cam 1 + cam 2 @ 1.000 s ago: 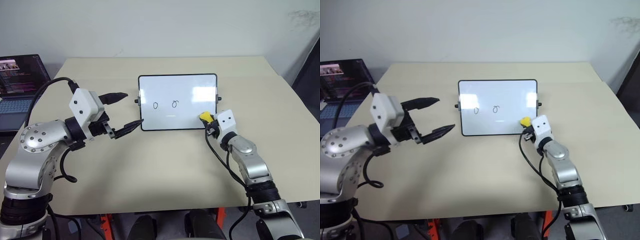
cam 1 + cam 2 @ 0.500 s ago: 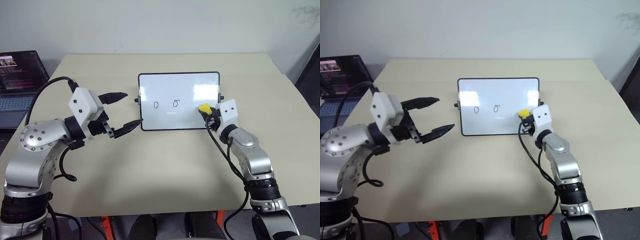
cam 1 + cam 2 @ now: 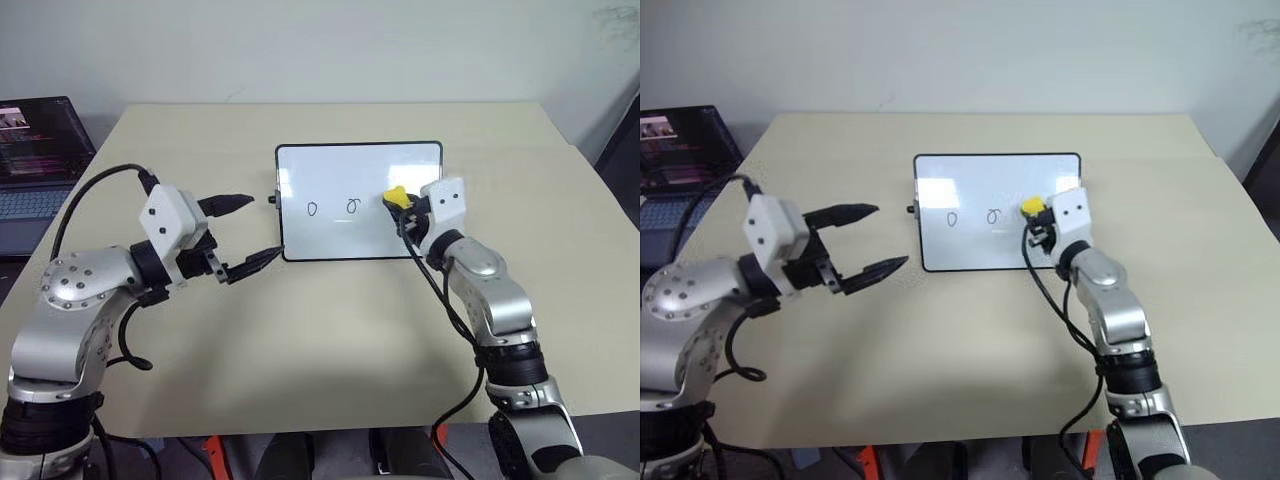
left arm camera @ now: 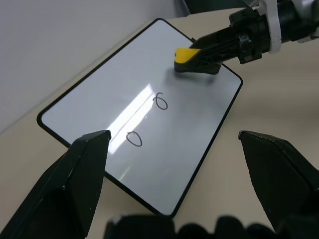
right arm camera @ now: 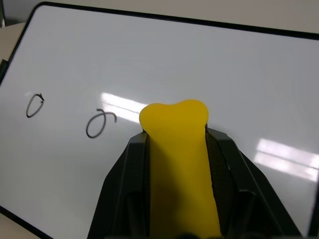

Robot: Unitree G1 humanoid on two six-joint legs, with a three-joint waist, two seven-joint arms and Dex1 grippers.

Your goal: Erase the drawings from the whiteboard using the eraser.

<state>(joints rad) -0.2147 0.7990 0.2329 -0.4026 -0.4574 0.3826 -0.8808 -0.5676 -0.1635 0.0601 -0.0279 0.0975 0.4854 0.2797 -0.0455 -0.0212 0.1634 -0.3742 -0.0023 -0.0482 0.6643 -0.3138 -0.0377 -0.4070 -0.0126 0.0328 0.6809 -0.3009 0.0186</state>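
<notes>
Eraser [image 3: 396, 196] clamped in the level right tool [image 3: 404, 206] over the whiteboard [image 3: 340, 160]; left tool [image 3: 248, 232] spread wide.

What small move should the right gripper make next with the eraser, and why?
Probably slide the eraser toward the robot's left along the whiteboard. The right gripper is shut on it over the board's right part, and two drawings remain just to its left. The left gripper is open beside the board.

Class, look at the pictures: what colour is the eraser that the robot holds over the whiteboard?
Yellow. The eraser shows best in the right wrist view, between black jaws.
</notes>
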